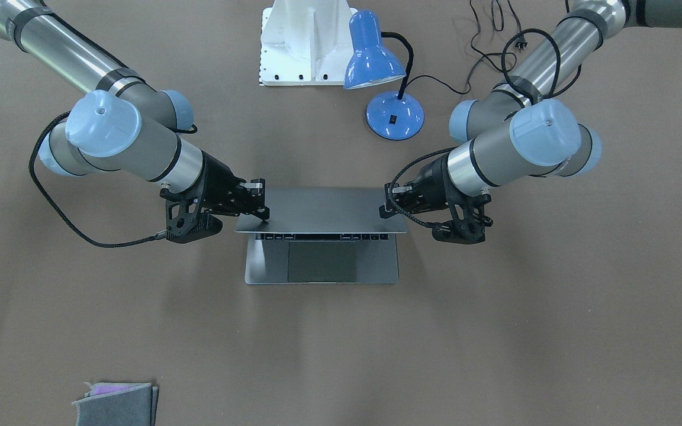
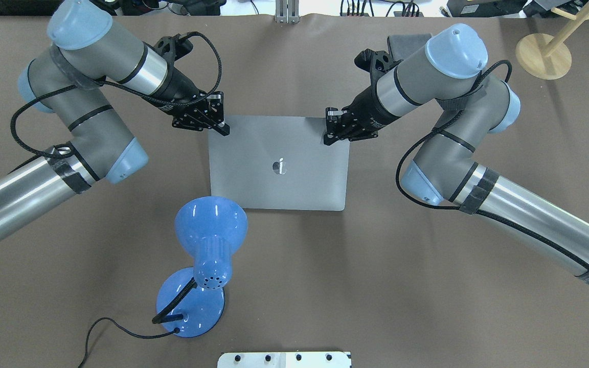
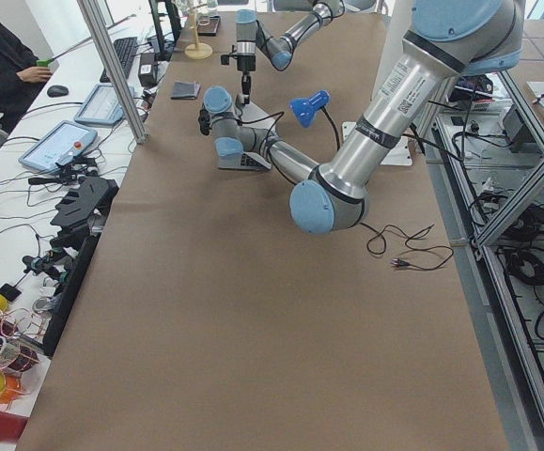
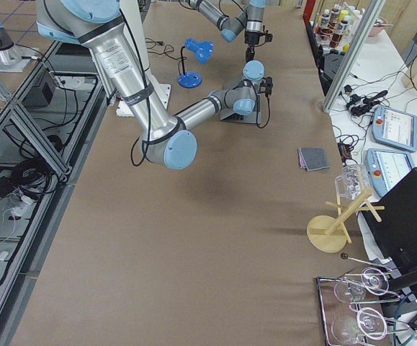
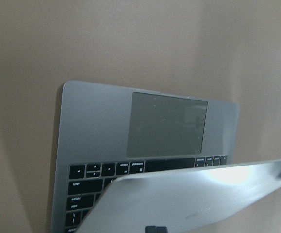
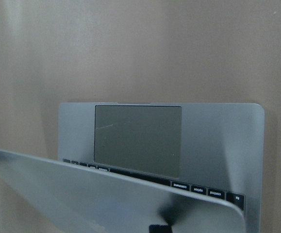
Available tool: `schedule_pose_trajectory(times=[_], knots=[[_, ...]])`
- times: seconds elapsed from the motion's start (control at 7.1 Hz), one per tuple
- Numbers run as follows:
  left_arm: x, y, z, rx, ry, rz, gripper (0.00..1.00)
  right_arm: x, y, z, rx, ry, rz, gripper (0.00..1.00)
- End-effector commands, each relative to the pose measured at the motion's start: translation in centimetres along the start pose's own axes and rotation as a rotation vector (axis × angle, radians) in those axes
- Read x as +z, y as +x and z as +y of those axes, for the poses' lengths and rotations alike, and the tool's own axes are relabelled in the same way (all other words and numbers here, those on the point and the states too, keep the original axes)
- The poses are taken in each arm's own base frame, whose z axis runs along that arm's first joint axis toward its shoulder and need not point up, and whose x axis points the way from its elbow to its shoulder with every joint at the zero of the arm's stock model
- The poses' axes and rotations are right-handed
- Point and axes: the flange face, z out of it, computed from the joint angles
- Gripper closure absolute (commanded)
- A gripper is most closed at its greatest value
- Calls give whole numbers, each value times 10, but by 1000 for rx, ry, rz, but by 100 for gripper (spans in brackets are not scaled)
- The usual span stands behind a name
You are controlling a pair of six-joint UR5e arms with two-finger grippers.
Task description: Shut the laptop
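The laptop (image 2: 279,168) sits mid-table, roughly half shut; its lid hangs tilted over the keys, leaving the trackpad (image 1: 322,261) and the front of the base uncovered. The left gripper (image 2: 223,129) and right gripper (image 2: 328,139) each rest a tip on one free-edge corner of the lid; both seem pinched narrow and holding nothing, though the fingers are small in every view. What is left, I judge, is pressing the lid down until it meets the base.
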Motion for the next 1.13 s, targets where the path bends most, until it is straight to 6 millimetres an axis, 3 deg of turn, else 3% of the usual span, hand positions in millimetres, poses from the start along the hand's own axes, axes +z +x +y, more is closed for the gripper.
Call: schedule_pose_trajectory(times=[0.0, 0.42, 0.7, 0.99], knots=[[20, 5, -12, -8, 36, -25, 100, 4, 3, -5, 1, 17, 13, 100], [35, -1, -20, -9, 73, -56, 100, 18, 4, -19, 10, 28, 36, 100], [52, -3, -24, -7, 102, -82, 100, 28, 15, -27, 1, 29, 62, 100], [56, -9, -26, -13, 101, -94, 100, 39, 26, -33, 11, 29, 89, 100]])
